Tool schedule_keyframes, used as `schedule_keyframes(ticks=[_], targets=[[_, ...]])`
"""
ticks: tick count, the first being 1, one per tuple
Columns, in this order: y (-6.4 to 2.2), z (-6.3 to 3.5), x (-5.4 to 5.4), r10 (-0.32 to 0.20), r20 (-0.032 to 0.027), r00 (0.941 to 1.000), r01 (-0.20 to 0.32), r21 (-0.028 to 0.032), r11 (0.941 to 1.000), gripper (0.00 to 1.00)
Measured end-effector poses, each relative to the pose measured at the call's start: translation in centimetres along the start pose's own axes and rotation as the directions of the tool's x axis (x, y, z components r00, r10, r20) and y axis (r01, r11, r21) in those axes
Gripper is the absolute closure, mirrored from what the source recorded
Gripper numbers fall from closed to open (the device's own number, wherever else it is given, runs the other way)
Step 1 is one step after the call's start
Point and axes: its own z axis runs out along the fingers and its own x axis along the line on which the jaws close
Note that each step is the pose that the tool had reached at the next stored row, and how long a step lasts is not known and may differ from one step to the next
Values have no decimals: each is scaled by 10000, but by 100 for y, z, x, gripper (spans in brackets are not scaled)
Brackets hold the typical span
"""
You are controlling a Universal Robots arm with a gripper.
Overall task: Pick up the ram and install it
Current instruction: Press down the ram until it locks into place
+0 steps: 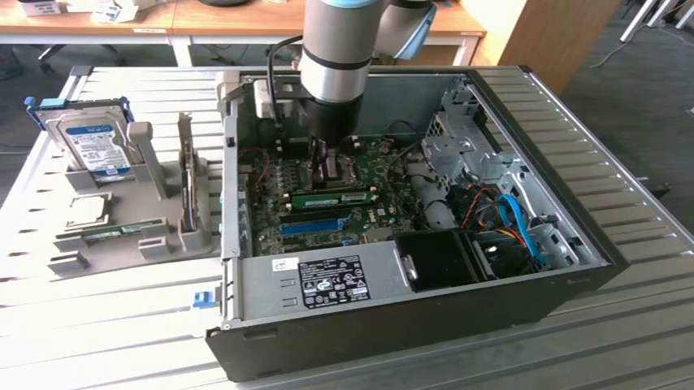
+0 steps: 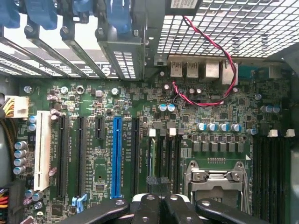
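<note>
The ram (image 1: 331,197), a long green stick with a pale label, stands on edge in a slot on the motherboard inside the open computer case (image 1: 564,203), just behind the blue slot (image 1: 314,224). In the wrist view the ram (image 2: 148,156) shows as a thin green edge between the blue slot (image 2: 116,156) and the processor socket (image 2: 215,179). My gripper (image 1: 323,172) hangs shut inside the case, right above and behind the ram. Its fingertips (image 2: 157,183) meet over the ram's middle with nothing gripped. I cannot tell whether they touch the ram.
A grey holder (image 1: 141,244) at the exterior view's left carries a hard drive (image 1: 93,142), another green stick (image 1: 109,233) and a card. Inside the case are a drive cage (image 1: 461,150), a black fan (image 1: 440,260) and blue and orange cables (image 1: 515,219). A red-black wire (image 2: 219,51) loops over the board.
</note>
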Motion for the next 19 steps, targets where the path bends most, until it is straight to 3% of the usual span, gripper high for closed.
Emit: schedule_keyframes(ticks=[19], targets=[[-5, 124, 14, 1, -2, 10000, -1, 0, 10000, 89]])
